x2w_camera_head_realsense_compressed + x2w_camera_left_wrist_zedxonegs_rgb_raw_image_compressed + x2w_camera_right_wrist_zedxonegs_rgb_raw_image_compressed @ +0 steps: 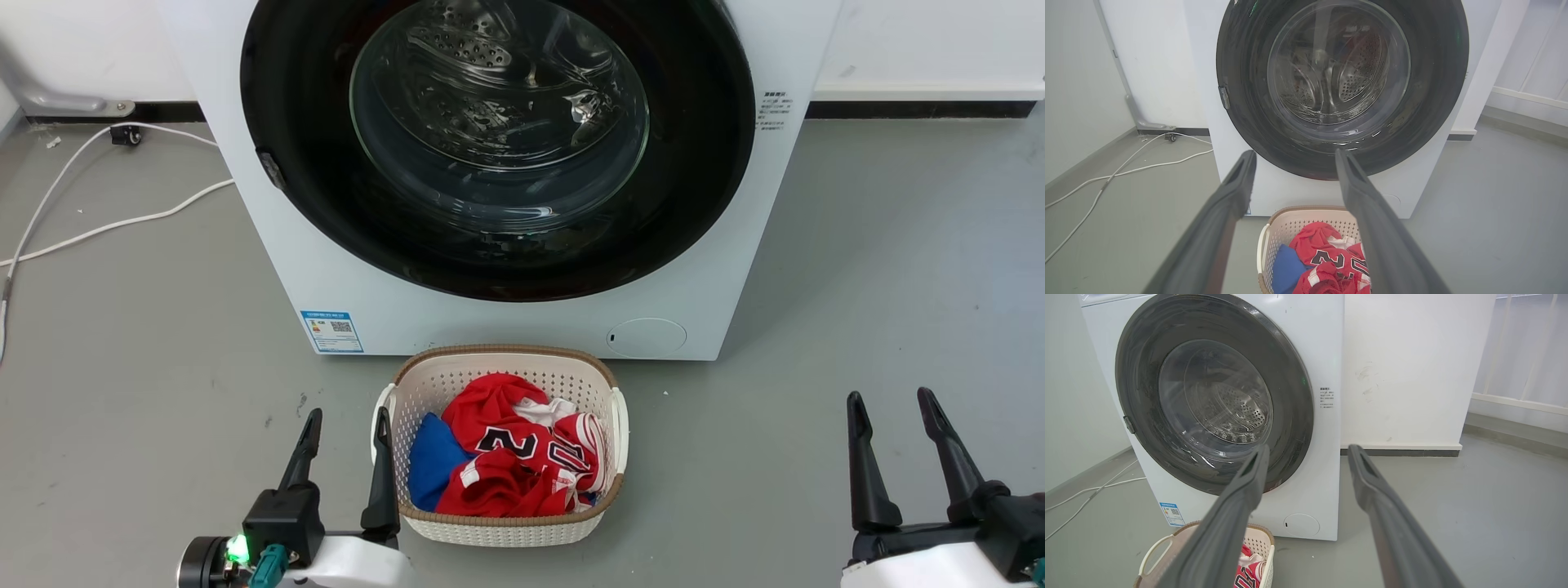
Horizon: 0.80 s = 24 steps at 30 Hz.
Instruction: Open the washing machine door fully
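The washing machine door, a glossy black disc with a clear glass bowl, sat closed flat against the white machine ahead of me. My left gripper hung low, fingers spread and empty, just beside a laundry basket of red and blue clothes. My right gripper was spread too, holding nothing, well apart from the door.

Dark tapered fingers, white wrists, green light by left hand
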### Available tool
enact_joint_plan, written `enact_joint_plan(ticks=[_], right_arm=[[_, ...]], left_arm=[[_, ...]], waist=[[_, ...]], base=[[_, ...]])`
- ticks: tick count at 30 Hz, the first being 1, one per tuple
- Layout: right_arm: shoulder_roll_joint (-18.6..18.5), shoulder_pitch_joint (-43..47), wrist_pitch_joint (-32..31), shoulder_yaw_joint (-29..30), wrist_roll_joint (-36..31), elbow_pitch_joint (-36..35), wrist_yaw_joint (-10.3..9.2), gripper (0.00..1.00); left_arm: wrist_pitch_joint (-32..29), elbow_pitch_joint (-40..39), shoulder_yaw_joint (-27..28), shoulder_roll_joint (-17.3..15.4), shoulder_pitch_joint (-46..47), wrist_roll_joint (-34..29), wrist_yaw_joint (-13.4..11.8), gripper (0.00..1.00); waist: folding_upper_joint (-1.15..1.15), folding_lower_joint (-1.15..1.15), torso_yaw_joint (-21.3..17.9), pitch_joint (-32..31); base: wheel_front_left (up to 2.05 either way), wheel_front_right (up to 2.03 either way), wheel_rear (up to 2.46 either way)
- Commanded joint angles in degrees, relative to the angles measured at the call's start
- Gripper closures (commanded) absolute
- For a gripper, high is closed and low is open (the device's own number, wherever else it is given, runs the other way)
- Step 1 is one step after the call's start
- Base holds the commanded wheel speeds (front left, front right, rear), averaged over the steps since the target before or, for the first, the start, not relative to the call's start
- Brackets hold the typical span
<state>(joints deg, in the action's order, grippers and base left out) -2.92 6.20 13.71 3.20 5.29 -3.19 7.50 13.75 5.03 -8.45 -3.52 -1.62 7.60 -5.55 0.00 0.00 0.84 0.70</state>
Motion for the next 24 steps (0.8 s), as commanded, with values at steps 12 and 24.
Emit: enact_joint_plan(ticks=[12, 24], right_arm=[[0.1, 1.4, 1.6, -0.4, -4.1, -0.8, -0.02, 0.0], [0.1, 1.4, 1.5, -0.1, -1.7, 0.7, -0.02, 0.0]], left_arm=[[1.6, 0.0, 0.3, 0.4, -1.3, -5.0, 0.2, 0.0], [1.5, 0.6, 0.7, 0.6, -1.3, -4.6, 0.7, 0.0]], waist=[[0.0, 0.0, 0.2, -0.1], [0.0, 0.0, 0.2, -0.1]], base=[[0.0, 0.0, 0.0], [0.0, 0.0, 0.0]])
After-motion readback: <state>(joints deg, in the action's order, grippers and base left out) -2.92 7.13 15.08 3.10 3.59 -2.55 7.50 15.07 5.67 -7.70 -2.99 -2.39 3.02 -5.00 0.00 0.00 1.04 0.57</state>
